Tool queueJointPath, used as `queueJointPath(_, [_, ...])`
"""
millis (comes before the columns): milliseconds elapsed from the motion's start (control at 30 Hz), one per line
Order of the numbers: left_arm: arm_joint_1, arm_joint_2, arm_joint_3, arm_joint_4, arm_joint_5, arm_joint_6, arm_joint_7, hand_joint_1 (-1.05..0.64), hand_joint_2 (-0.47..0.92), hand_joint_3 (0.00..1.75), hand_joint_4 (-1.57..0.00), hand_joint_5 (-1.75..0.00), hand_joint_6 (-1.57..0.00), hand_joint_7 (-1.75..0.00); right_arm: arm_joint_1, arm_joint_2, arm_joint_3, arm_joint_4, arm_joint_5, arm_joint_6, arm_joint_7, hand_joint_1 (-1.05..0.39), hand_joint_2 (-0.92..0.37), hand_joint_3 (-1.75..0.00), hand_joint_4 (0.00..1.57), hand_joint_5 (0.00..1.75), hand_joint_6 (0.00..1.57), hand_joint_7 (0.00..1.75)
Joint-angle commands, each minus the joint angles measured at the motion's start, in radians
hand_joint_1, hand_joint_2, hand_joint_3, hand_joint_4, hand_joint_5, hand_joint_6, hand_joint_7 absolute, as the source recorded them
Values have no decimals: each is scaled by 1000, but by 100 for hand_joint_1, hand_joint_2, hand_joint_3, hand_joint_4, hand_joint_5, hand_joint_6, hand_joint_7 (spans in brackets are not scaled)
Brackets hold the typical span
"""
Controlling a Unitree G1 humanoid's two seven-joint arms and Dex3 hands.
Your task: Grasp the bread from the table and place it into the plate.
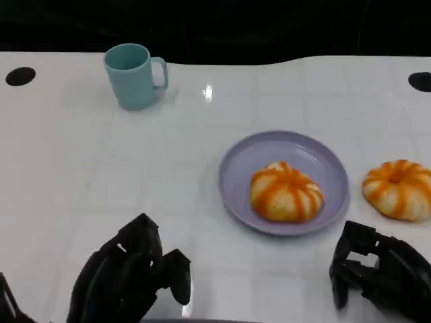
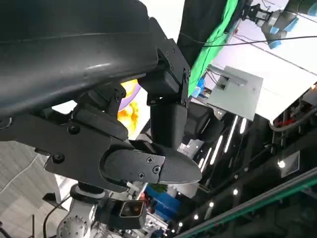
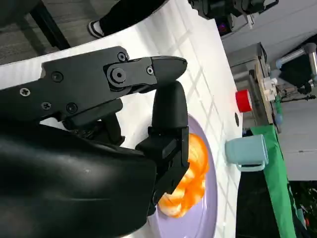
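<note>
Right hand (image 1: 384, 276) fingers (image 1: 342, 269) empty, shut, short of bench bread (image 1: 399, 189); risk: nudging plate (image 1: 236, 176), already holding bread (image 1: 286, 192).

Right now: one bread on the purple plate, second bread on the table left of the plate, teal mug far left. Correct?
Not quite. The second bread lies on the table right of the purple plate, not left, as the head view shows. One bread is on the plate, and the teal mug stands far left.

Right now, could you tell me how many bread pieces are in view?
2. One bread piece lies in the purple plate; the other bread piece sits on the table, just right of the plate.
</note>
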Motion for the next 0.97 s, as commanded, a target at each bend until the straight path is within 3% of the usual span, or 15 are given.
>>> queueJointPath(33, [17,15,17,20,5,8,-34,-76,92,21,-87,-175,-68,-157,15,-18,-4,-22,3,18,-11,-62,-92,-20,73,175,62,166])
queueJointPath(967, [-23,0,49,86,40,7,-67,-76,92,19,-88,-175,-71,-154,-16,-20,-20,68,21,-36,44,-62,-92,-20,73,175,62,162])
